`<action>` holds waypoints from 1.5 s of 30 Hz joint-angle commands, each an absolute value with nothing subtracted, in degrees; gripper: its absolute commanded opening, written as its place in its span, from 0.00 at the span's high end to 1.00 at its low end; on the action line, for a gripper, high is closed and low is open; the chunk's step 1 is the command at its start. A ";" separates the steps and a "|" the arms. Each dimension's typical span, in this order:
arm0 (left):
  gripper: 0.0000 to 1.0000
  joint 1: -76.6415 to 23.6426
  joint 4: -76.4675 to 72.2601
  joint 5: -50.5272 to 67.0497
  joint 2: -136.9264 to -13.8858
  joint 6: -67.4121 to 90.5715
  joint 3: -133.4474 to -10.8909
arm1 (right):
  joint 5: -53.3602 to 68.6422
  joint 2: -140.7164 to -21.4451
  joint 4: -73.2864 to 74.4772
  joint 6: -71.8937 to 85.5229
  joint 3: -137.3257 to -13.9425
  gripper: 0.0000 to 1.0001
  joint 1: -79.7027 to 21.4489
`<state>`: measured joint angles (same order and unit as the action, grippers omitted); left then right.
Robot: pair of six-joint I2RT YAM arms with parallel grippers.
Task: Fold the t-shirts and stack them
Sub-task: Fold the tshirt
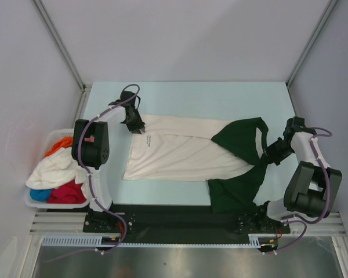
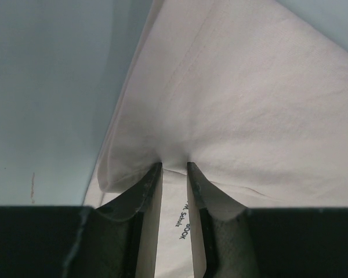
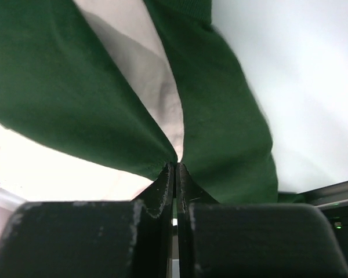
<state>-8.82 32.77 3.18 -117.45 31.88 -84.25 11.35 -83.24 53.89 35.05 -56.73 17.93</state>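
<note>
A cream-white t-shirt (image 1: 180,153) with dark green sleeves (image 1: 240,139) lies across the table, partly folded lengthwise, with one green part hanging toward the front edge. My left gripper (image 1: 138,128) is at the shirt's left far corner. In the left wrist view its jaws (image 2: 174,165) stand a little apart, with their tips at the folded cream edge (image 2: 249,104) and small dark print showing between them. My right gripper (image 1: 271,155) is at the shirt's right end. In the right wrist view it (image 3: 177,165) is shut on the green cloth (image 3: 58,87).
A white plastic basket (image 1: 32,200) stands off the table's left side. It holds white (image 1: 55,168), orange (image 1: 61,143), red (image 1: 69,193) and blue (image 1: 40,194) tees. Grey walls close the far side and both sides. A black rail (image 1: 174,211) runs along the front edge.
</note>
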 commanded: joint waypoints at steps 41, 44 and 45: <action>0.73 -5.54 28.48 11.25 -126.99 34.89 -97.91 | 20.04 -121.54 22.94 20.39 -92.28 0.64 15.91; 0.73 -5.45 28.65 10.99 -127.88 35.07 -98.17 | 18.72 -122.69 22.68 21.09 -94.03 0.87 16.87; 0.73 -5.45 28.74 10.46 -128.23 35.07 -98.09 | 18.89 -123.48 22.15 21.27 -94.48 0.91 17.40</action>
<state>-5.82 28.82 9.87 -126.76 34.20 -96.18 19.84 -122.13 24.60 21.65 -91.05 15.99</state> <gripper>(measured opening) 0.274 0.123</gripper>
